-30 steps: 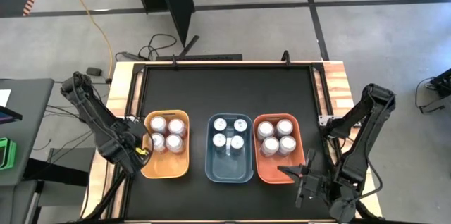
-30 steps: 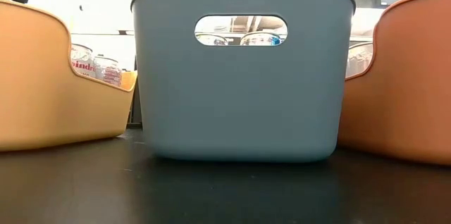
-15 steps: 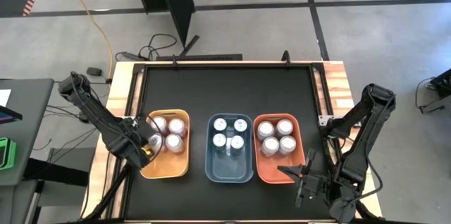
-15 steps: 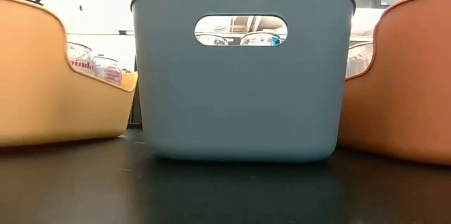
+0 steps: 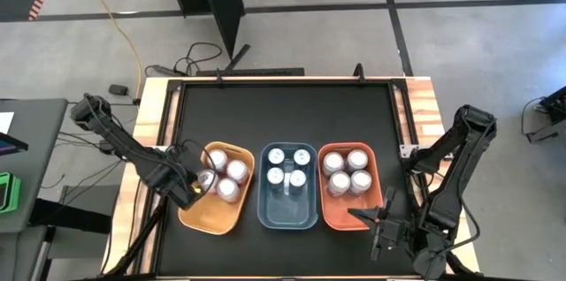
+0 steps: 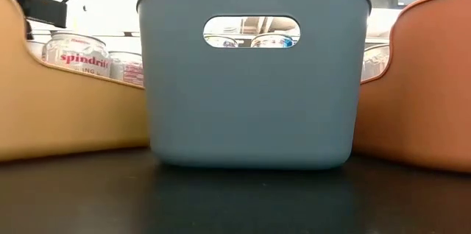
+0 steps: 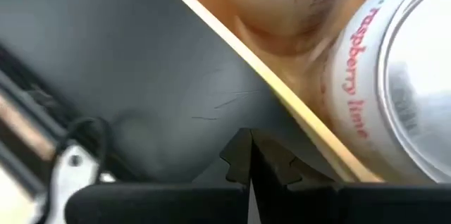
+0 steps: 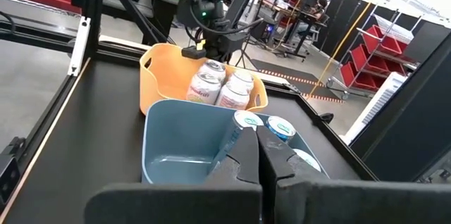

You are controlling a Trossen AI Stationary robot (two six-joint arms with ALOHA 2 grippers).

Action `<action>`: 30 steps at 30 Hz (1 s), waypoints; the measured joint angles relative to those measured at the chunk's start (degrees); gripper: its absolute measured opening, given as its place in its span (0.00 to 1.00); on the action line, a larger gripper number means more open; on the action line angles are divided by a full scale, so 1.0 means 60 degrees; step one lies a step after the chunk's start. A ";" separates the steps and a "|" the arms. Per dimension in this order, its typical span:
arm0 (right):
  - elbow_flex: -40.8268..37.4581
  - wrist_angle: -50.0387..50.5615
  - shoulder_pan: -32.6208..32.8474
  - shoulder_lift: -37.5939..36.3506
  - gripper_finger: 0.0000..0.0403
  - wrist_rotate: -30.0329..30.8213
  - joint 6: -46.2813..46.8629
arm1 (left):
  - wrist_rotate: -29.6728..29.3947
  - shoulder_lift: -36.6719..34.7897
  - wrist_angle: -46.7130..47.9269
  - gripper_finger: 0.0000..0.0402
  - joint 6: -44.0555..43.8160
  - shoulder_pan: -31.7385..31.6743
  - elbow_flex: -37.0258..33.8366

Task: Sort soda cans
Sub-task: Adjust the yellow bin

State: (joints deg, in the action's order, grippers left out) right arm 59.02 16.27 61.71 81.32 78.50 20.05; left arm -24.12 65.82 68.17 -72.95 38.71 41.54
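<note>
Worktop (image 5: pixel 283 113): black, three bins in a row across the lower middle of the high view.
Orange bin (image 5: pixel 205 217): left of the row, turned askew, four cans (image 5: pixel 228 170) inside at its upper end; in the low view at the left edge, cans with red lettering showing over its rim.
Blue bin (image 5: pixel 287 215): centre of the row, four cans in its upper half; fills the middle of the low view, can tops seen through its handle slot.
Red-orange bin (image 5: pixel 340 215): right of the row, four cans in its upper half.
Left gripper (image 5: pixel 190 188): clenched, empty, at the left rim of the orange bin, just beside the cans; in the left wrist view, closed tips above the black worktop next to the bin's edge.
Right gripper (image 5: pixel 378 228): clenched, empty, lower right of the high view, just beside the red-orange bin's lower right corner, apart from the cans.
</note>
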 joint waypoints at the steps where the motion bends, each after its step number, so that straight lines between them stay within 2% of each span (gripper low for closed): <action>1: 0.0001 0.0000 0.0000 0.0000 0.00 -0.0004 0.0000 | 0.0028 0.0000 -0.0177 0.00 -0.0056 -0.0087 0.0000; 7: 0.0000 0.0000 0.0000 0.0000 0.00 -0.0030 0.0000 | 0.0261 0.0037 -0.0355 0.00 -0.0603 -0.0257 0.0184; 12: 0.0004 -0.0002 0.0000 0.0000 0.00 -0.0062 -0.0005 | -0.0105 -0.0064 -0.0412 0.00 -0.0719 -0.0163 0.0751; 17: 0.0004 0.0000 0.0000 0.0000 0.00 -0.0068 -0.0011 | 0.0514 -0.0051 -0.0588 0.00 -0.1516 -0.0082 0.0914; 24: 0.0000 0.0022 0.0018 0.0000 0.00 -0.0077 0.0069 | 0.0918 -0.0011 -0.0728 0.00 -0.2933 0.0730 0.0911; 26: 0.0004 0.0284 0.0018 0.0000 0.00 -0.0105 0.0570 | 0.0969 -0.0011 -0.1134 0.00 -0.3148 0.0898 0.0870; 30: 0.0004 0.1730 -0.0125 0.0000 0.00 -0.0677 0.2653 | 0.0762 0.0146 -0.1924 0.00 -0.3116 0.1090 0.0839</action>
State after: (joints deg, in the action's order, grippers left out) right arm 59.05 26.65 60.96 81.32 74.44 35.97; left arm -19.54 66.70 56.62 -91.65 45.25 46.58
